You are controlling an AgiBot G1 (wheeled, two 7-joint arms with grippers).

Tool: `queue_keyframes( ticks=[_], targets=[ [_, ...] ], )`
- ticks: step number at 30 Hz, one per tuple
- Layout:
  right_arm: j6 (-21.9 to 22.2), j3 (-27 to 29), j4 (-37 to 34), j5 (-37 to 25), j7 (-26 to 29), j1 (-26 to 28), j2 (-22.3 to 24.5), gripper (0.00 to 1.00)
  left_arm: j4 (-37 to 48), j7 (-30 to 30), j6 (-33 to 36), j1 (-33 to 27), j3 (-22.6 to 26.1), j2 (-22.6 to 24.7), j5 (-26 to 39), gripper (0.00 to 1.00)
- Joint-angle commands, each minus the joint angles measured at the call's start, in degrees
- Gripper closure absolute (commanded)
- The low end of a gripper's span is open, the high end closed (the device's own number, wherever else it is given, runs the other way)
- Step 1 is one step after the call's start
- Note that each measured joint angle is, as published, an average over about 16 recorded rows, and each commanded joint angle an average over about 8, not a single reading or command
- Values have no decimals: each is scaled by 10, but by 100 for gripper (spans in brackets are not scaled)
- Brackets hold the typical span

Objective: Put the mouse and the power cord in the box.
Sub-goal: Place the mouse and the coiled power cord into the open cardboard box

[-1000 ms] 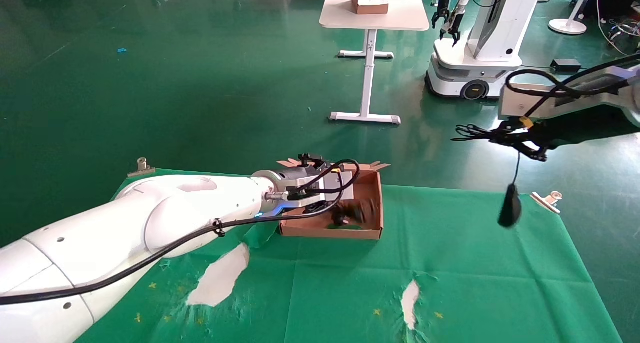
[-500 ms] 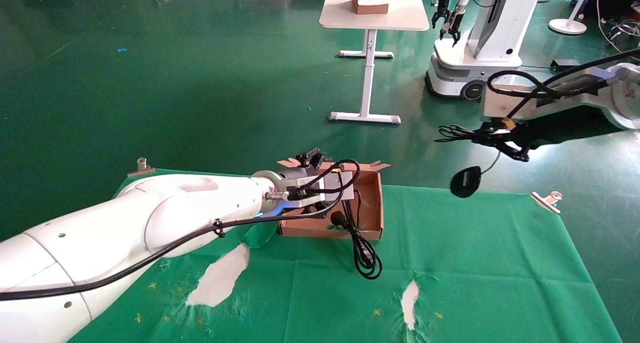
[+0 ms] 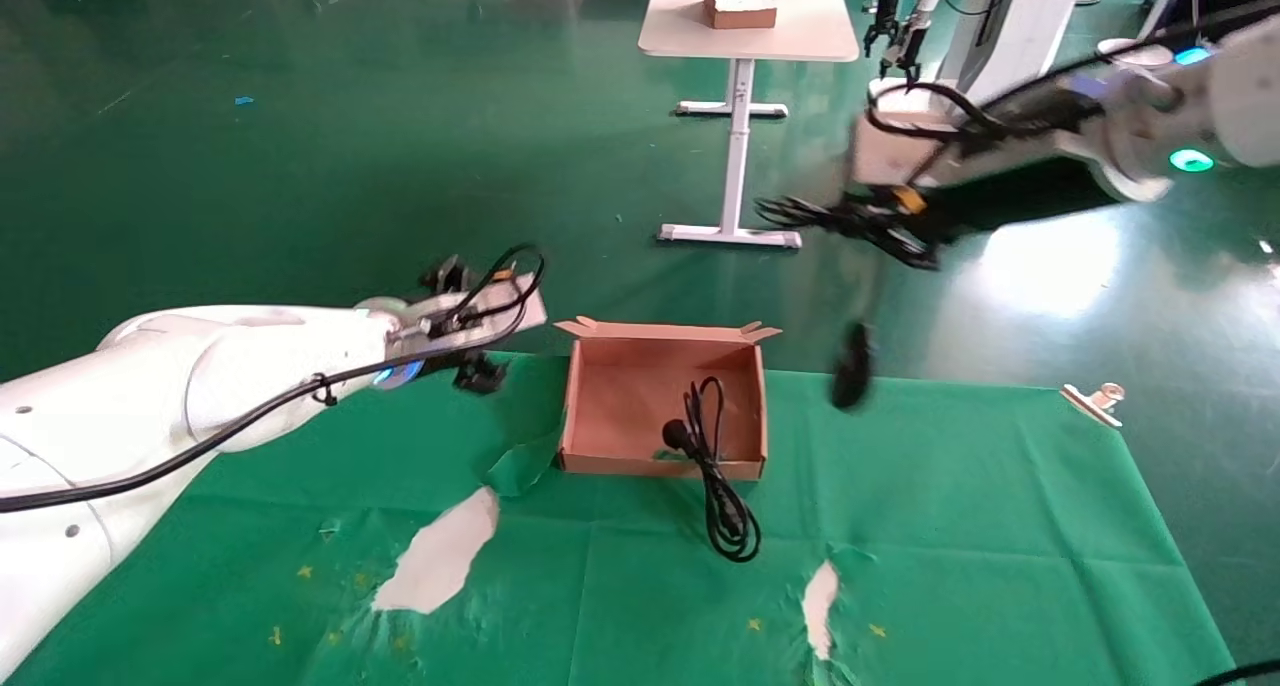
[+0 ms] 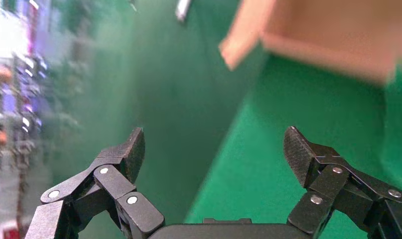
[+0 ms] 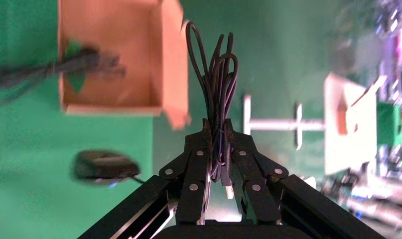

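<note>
Trailing out over the near wall of the box (image 3: 600,406), the power cord (image 3: 715,466) lies half in and half out: one plug and some loops rest on the cardboard floor, while the rest of the coil sits on the green cloth (image 3: 950,566) at the box's 6 o'clock, so that part of the task looks unfinished. At the box's 9 o'clock the left gripper (image 3: 468,318) hangs above the cloth's far edge with its fingers (image 4: 126,154) spread wide and nothing between them, apparently clear of the box to leave room for the other arm. Farther off, toward 2 o'clock, the right gripper (image 3: 868,218) is clamped on the bundled cable of the mouse (image 3: 851,366), which therefore dangles below it, just beyond the box's right wall; carrying it by the cable probably lets it be lowered inside.
</note>
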Motion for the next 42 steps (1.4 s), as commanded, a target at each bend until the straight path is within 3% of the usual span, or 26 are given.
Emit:
queue_keyframes(
  ticks=[1,12,19,20,21,26,28,42],
  targets=[
    [6,5,-7,10,-10,4,-15,100,17,-7,13,-2,5,-3,5,0],
    [38,-5,-120,17,-87,-3,-117,100,11,-24,16,-3,12,-5,15,0],
    [55,-24,-164,14,-124,-34,-145,99,8,-32,16,-4,15,-5,20,0],
    [59,-26,-167,15,-126,-39,-147,95,8,-33,16,-4,15,-5,20,0],
    [64,-29,-169,16,-129,-44,-148,84,8,-34,16,-4,15,-5,21,0],
    [80,-34,-172,20,-133,-57,-153,22,8,-36,17,-4,16,-6,22,0],
    [83,-35,-172,22,-133,-59,-154,2,8,-36,17,-4,17,-6,22,0],
    [75,-32,-168,20,-132,-52,-150,0,7,-36,16,-4,16,-6,22,0]
  ],
)
